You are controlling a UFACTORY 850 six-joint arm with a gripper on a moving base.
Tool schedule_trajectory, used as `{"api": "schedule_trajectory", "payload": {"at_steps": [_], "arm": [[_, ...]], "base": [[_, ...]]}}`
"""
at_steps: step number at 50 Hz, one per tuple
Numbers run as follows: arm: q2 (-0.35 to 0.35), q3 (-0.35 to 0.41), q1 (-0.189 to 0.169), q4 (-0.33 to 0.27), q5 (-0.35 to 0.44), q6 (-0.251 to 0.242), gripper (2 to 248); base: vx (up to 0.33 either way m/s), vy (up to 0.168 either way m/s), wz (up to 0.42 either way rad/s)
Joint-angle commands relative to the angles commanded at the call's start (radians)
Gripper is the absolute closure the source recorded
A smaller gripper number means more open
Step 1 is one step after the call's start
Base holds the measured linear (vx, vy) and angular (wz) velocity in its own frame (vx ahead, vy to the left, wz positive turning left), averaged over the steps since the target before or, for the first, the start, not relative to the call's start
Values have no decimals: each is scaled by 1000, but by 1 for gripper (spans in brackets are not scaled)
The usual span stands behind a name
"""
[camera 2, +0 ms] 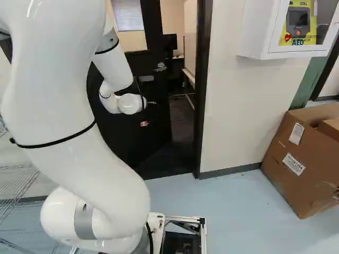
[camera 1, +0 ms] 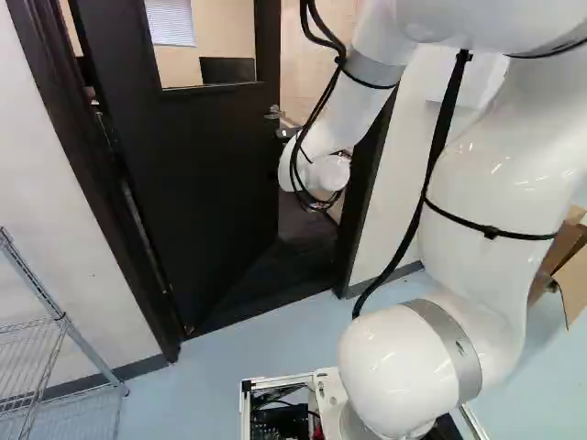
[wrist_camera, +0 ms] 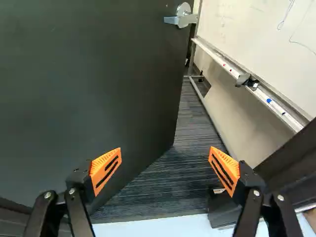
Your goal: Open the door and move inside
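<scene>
"What's nearest?"

"The white arm (camera 1: 495, 183), filling much of the right side in the left base view."

"And its claw (camera 2: 145, 120)?"

"Left of the middle in the right base view. Seen from the wrist, its fingers stand wide apart, and it has hold of nothing."

"Where's the door (camera 1: 211, 165) from there?"

"Ahead of the claw (wrist_camera: 165, 170) and off to one side, swung partway open, in the upper left of the left base view. One finger overlaps it in the wrist view; I can't tell if they touch. The other finger is over toward the door frame (camera 2: 204, 95)."

"The handle (wrist_camera: 185, 19)?"

"Farther ahead, well apart from both fingertips."

"Anything past the gap?"

"Dark floor (wrist_camera: 190, 133), and a whiteboard (wrist_camera: 261, 29) along the wall."
</scene>
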Motion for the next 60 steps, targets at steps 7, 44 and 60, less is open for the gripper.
{"api": "schedule_trajectory", "payload": {"at_steps": [7,44,60], "arm": [[35,37,-11,6,1,0,3],[68,71,-23,7,1,0,3],[68,71,-23,7,1,0,3]], "base": [[0,0,0],[0,0,0],[24,0,34]]}}
